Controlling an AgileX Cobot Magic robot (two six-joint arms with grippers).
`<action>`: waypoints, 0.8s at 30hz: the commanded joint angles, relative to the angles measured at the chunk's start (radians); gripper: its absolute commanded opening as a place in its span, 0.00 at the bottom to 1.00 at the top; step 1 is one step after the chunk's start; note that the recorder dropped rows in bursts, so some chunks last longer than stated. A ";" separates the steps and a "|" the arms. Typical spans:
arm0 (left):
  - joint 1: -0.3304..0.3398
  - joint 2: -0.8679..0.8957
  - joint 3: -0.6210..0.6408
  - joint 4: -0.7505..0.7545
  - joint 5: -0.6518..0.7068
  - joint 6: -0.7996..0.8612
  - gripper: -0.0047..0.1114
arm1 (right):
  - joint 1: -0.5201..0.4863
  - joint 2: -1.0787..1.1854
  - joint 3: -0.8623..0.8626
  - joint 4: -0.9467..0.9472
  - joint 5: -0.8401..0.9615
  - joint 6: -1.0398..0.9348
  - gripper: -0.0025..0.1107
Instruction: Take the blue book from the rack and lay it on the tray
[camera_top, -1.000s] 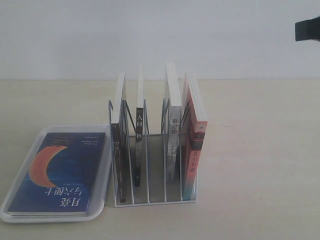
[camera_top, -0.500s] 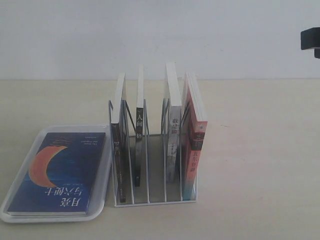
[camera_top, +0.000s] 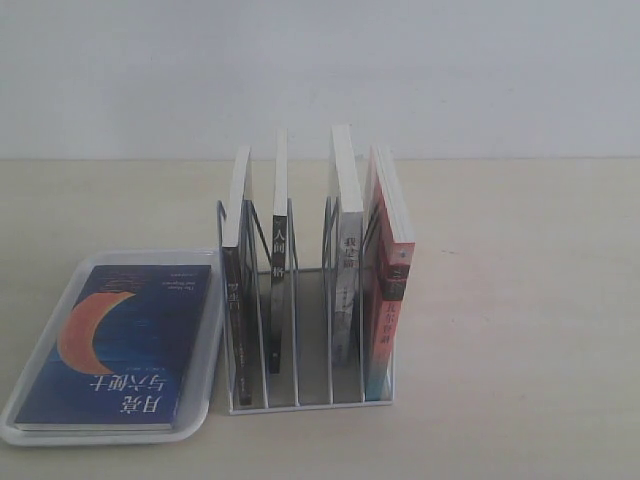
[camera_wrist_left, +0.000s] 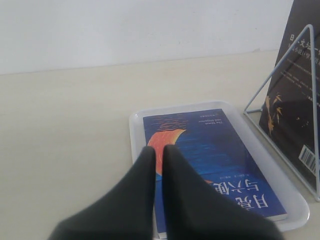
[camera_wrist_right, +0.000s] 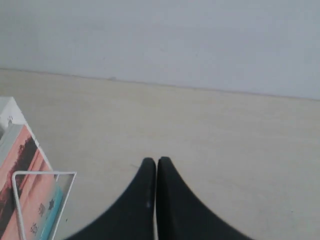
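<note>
Already the blue book (camera_wrist_left: 210, 150) lay flat in the tray (camera_wrist_left: 136, 140), cover up with its orange moon showing, lower than and ahead of the left jaws. These were pressed together and held nothing. Their dark tips hung higher than the cover, without touching it. Between the two pairs of jaws the rack (camera_top: 310, 407) stood on the worktop (camera_top: 520, 330), just beside the tray. It held four upright books in separate slots: two black-spined books (camera_top: 236, 320), a pale-spined book (camera_top: 347, 290) and, in the slot nearest the right jaws, a red-orange book (camera_top: 390, 300). The right jaws were likewise closed on nothing, above bare worktop, with the red-orange book and a corner of the rack just beside them
</note>
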 joint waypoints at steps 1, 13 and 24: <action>0.004 -0.003 0.003 0.001 -0.002 -0.007 0.08 | -0.073 -0.140 0.020 -0.018 -0.008 0.000 0.02; 0.004 -0.003 0.003 0.001 -0.002 -0.007 0.08 | -0.208 -0.569 0.721 -0.035 -0.528 -0.011 0.02; 0.004 -0.003 0.003 0.001 -0.002 -0.007 0.08 | -0.208 -0.793 0.938 -0.035 -0.493 -0.009 0.02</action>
